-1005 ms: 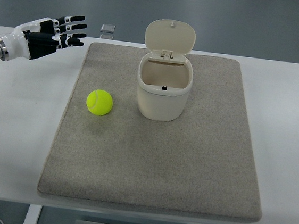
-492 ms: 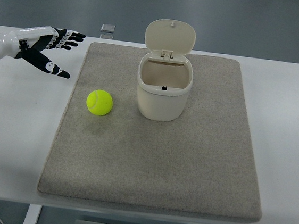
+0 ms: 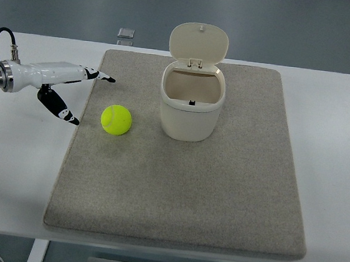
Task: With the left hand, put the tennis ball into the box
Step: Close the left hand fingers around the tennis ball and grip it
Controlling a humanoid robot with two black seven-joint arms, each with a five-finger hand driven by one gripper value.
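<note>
Landmark: grey mat (image 3: pixel 181 188), a felt-like rectangle lying flat on the white table (image 3: pixel 343 142); all places below are given against it.
Tennis ball: yellow-green tennis ball (image 3: pixel 116 120), resting on the mat's left portion, toward the far half, close to the left edge; nothing touches it.
Box: cream box (image 3: pixel 190 111) with rounded corners, standing upright on the mat's far middle, to the right of the ball with a clear gap between them.
Box lid: lid (image 3: pixel 198 43) hinged at the back, tipped up and open; the inside of the box shows, though its floor is mostly hidden by the front wall.
Left hand: left hand (image 3: pixel 63 88), white with black tips, reaching in over the table just off the mat's left edge; fingers spread, the long fingers (image 3: pixel 99 75) stretched out over the mat's far-left corner, the thumb pointing down toward the mat's edge; it grips nothing and is near the ball, apart from it.
Small item: flat grey square object (image 3: pixel 126 33) beyond the mat's far-left corner; too small to identify.
</note>
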